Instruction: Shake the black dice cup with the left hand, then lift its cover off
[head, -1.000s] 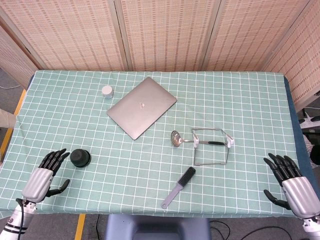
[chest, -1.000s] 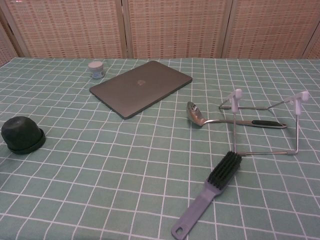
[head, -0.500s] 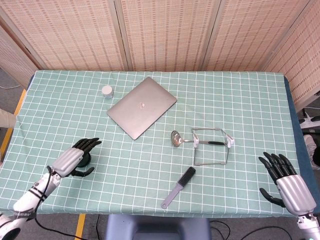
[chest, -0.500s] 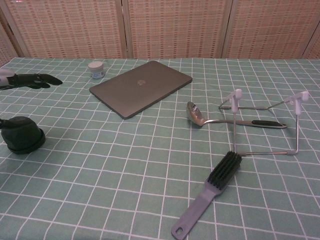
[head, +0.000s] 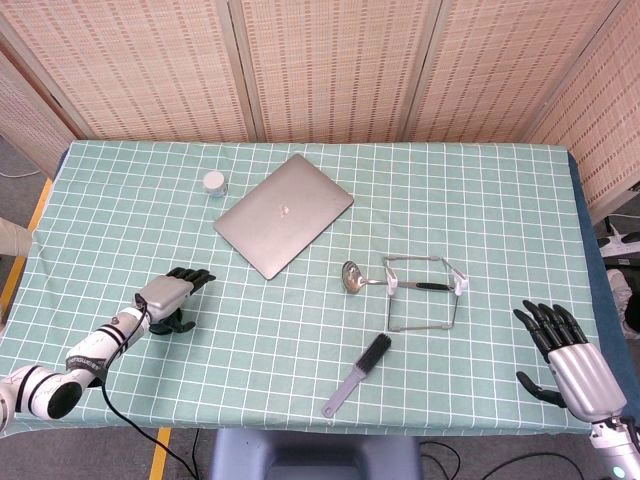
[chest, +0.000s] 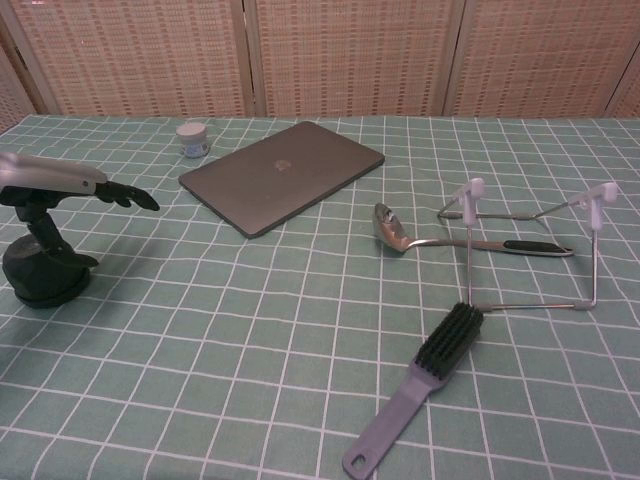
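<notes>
The cup (chest: 42, 272) stands near the tabletop's front-left corner, directly under the left hand (head: 172, 293), whose spread fingers hover above, not gripping; the right hand (head: 565, 358) waits wide, far off.

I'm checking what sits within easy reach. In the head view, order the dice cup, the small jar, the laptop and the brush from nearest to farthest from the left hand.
From the left hand:
1. Dice cup, directly under it.
2. Small jar, toward the table's back.
3. Laptop, back and rightward; close to the jar's distance.
4. Brush, far right, near the front edge.
</notes>
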